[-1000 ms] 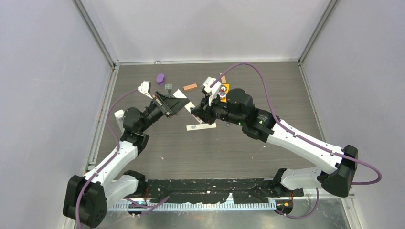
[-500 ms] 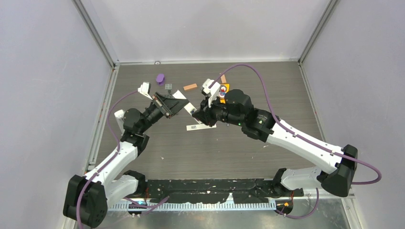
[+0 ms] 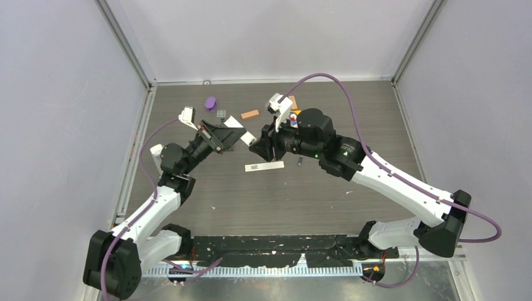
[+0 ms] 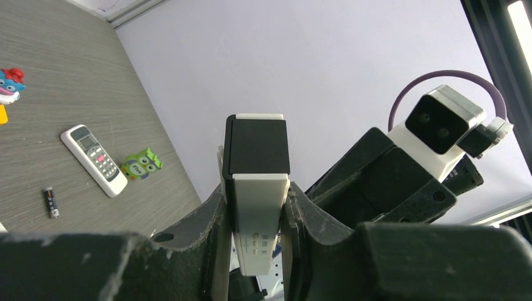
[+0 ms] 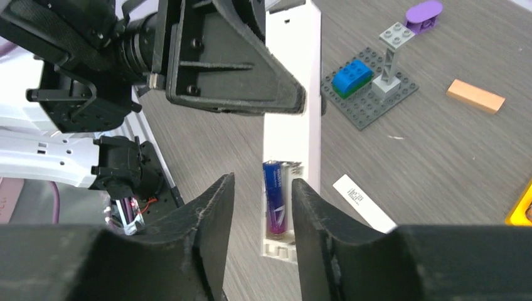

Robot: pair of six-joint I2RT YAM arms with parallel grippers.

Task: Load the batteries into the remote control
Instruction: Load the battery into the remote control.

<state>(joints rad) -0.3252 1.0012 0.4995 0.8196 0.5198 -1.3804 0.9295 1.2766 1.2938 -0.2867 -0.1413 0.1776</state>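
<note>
My left gripper (image 3: 221,135) is shut on a white remote control (image 3: 244,138) and holds it above the table; it also shows in the left wrist view (image 4: 257,188). In the right wrist view the remote (image 5: 293,94) has its battery bay open, with a blue-purple battery (image 5: 276,197) lying in it. My right gripper (image 5: 262,213) is open, its jaws standing on either side of the bay end; it meets the remote's tip in the top view (image 3: 257,144). A dark battery (image 3: 300,162) lies on the table and shows in the left wrist view (image 4: 51,202).
The white battery cover (image 3: 263,166) lies below the remote. A grey brick plate (image 5: 370,88), a purple piece (image 3: 211,102) and an orange block (image 3: 250,114) lie at the back. A second remote (image 4: 94,160) and an owl toy (image 4: 141,163) lie under the right arm.
My right gripper has turned a little and opened at the remote's tip. The dark battery on the table has come into view beside the right arm. The left arm barely moved.
</note>
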